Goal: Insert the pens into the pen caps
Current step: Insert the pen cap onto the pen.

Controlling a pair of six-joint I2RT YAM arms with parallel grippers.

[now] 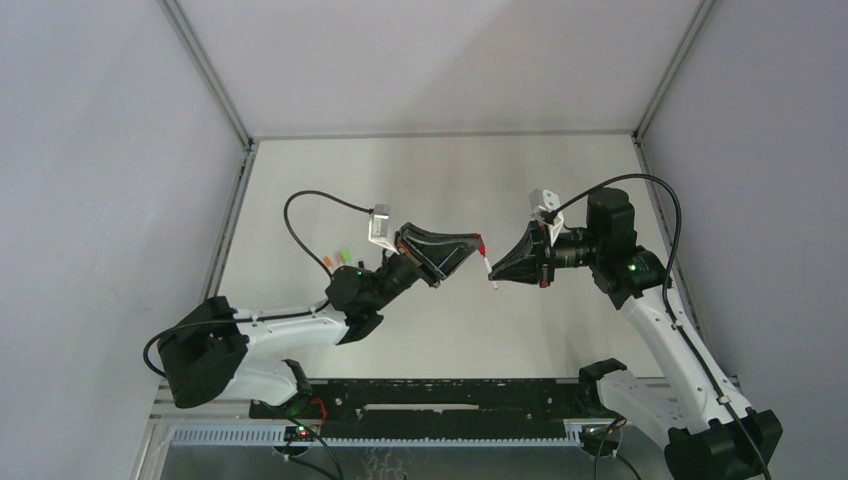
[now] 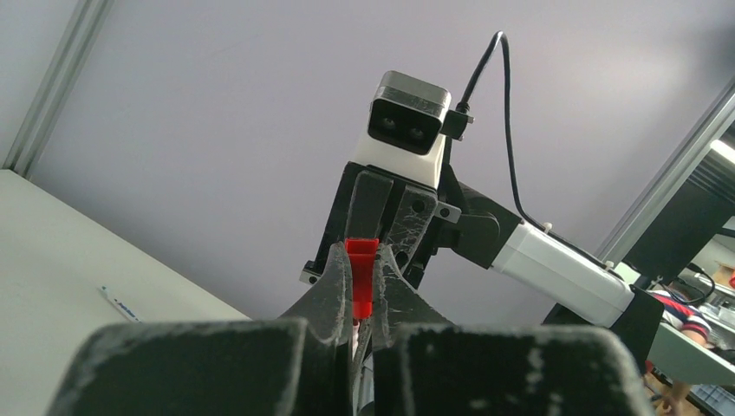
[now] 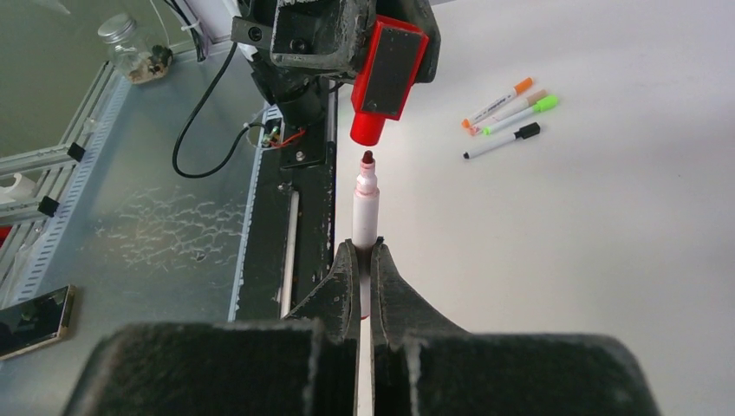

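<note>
My left gripper (image 1: 478,244) is shut on a red pen cap (image 1: 481,243), held above the table. In the left wrist view the cap (image 2: 361,277) sits between the fingertips of my left gripper (image 2: 364,260). My right gripper (image 1: 497,272) is shut on a white pen (image 1: 490,268) with a bare red tip. In the right wrist view this pen (image 3: 365,208) stands out of my right gripper (image 3: 365,256). Its tip points at the open end of the cap (image 3: 386,74), a small gap below it.
Several capped pens lie together on the table, among them orange (image 3: 498,101), green (image 3: 520,113) and black (image 3: 503,141); they show at the left (image 1: 340,256). Another white pen (image 2: 117,303) lies apart. A black rail (image 1: 440,395) runs along the near edge.
</note>
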